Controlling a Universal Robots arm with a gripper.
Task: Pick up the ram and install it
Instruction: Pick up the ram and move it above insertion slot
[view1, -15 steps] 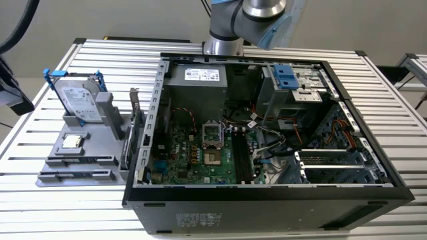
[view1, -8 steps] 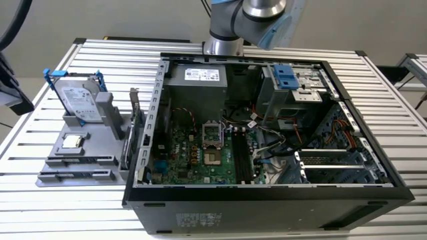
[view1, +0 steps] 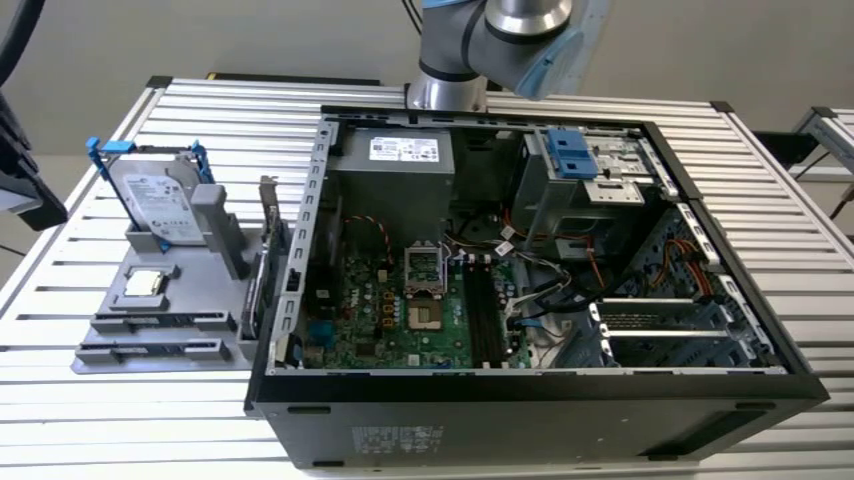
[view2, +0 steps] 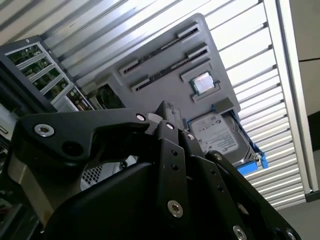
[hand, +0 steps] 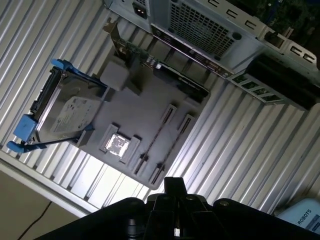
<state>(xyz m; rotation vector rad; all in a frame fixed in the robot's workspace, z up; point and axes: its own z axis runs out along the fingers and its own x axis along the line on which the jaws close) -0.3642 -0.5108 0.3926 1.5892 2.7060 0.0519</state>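
On the grey tray (view1: 200, 300) at the exterior view's left, your ram (view1: 158, 322) stands on edge in the near holders. It looks like 2 thin sticks side by side, upright, probably so that a grip from above can take the top edge. Just beyond it on the same tray lies the square processor chip (view1: 144, 285), and farther back the hard drive (view1: 158, 205) leans in its blue brackets.

The gripper (hand: 173, 186) hangs well above the tray, apart from the ram and carrying nothing you can make out. It is pressed together.

To the right, the computer case (view1: 534, 385) lies open on the slatted table (view1: 80, 420). Its black memory slots (view1: 483, 310) face up and are bare, so nothing is installed yet.
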